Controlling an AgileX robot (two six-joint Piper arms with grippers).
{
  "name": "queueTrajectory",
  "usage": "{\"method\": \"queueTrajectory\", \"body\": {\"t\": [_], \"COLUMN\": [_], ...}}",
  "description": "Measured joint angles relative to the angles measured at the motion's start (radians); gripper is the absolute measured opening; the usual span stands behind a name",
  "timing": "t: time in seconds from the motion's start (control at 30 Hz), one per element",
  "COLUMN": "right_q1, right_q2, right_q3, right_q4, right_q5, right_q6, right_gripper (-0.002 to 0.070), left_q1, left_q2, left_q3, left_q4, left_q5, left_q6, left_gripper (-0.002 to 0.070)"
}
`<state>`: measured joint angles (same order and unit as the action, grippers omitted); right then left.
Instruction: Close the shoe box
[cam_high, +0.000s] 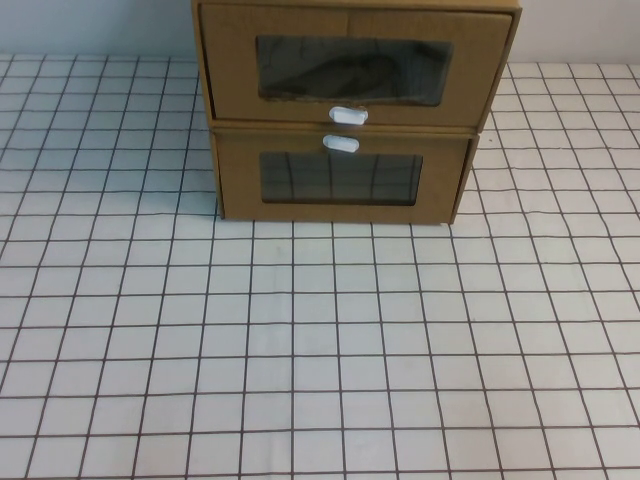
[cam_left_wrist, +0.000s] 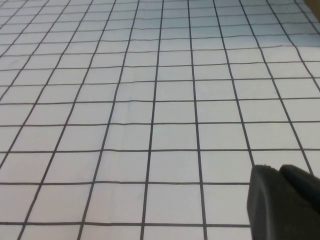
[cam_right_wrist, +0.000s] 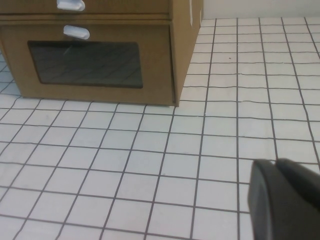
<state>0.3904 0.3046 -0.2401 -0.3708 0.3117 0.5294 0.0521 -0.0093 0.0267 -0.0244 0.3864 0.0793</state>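
Sitting at the far middle of the counter (cam_high: 320, 340) were two brown boxes, one stacked on the other. The top one was the shoe box (cam_high: 355, 65), with its white tab (cam_high: 348, 115) just below its clear window. Its drawer front was flush with the lower box (cam_high: 340, 180), so it looked pushed all the way in. The lower box had its own tab above its window.

No arm showed in the high view. The left gripper (cam_left_wrist: 285, 202) was only a dark bit over bare counter, and the right gripper (cam_right_wrist: 287, 200) was a dark bit near the boxes, off to their right. I could not tell if either one was wide or narrow. Nothing touched the shoe box, and no closing push looked left to do.
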Motion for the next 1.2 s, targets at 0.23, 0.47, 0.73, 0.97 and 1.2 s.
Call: {"method": "queueTrajectory", "body": {"t": [0.23,0.47,0.73,0.97,1.2], "right_q1": [0.000,-0.029,-0.041,-0.053,-0.135], "right_q2": [0.000,-0.043,-0.189,-0.280,-0.312], "right_q3": [0.000,0.024,0.223,0.263,0.263], "right_q4": [0.000,-0.127,-0.179,0.163,0.424], "right_q5": [0.000,0.004,-0.182,-0.081,0.027], "right_q6": [0.000,0.000,0.000,-0.191,-0.514], "right_gripper": [-0.0013,-0.0013,-0.0013,-0.0013,-0.0013], "left_q1": [0.000,0.000,0.000,0.000,0.000], "left_q2": [0.000,0.000,-0.001,-0.002,-0.002], "left_q3": [0.000,0.000,0.000,0.000,0.000], "left_q4": [0.000,0.000,0.000,0.000,0.000], "left_q5": [0.000,0.000,0.000,0.000,0.000], "left_q6": [0.000,0.000,-0.002,-0.002,-0.002], "left_gripper": [-0.0002,-0.0002,-0.0002,-0.0002,-0.0002]}}
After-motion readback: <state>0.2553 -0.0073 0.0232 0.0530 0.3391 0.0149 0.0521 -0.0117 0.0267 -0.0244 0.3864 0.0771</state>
